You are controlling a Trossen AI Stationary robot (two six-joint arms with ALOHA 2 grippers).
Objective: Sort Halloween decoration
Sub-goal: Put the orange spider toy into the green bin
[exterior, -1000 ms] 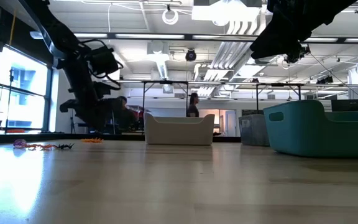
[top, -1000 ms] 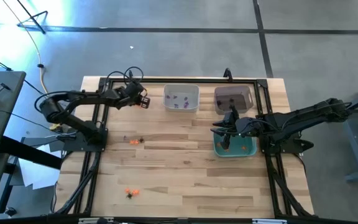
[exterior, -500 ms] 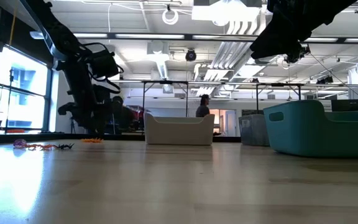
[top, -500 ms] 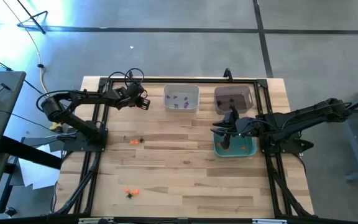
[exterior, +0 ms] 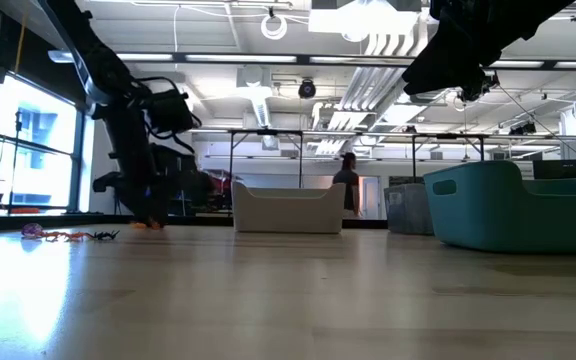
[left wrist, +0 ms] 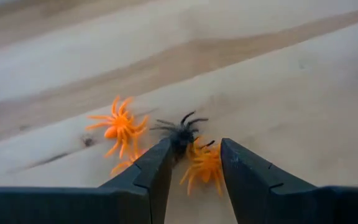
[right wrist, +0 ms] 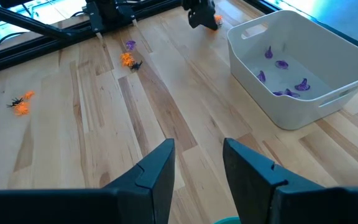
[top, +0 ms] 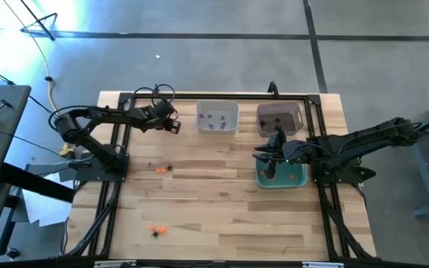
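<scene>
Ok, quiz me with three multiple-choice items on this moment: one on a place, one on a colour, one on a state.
1. The right gripper hangs over:
A. the teal bin
B. the dark bin
C. the table's front edge

2. The trinkets in the white bin are:
A. orange
B. purple
C. black

3. The left gripper is:
A. shut on a black spider
B. out of view
C. open, with an orange spider between its fingers

Key: A, the high view shows it above the teal bin. B, the right wrist view shows only purple trinkets inside. C, the left wrist view shows the gap.
</scene>
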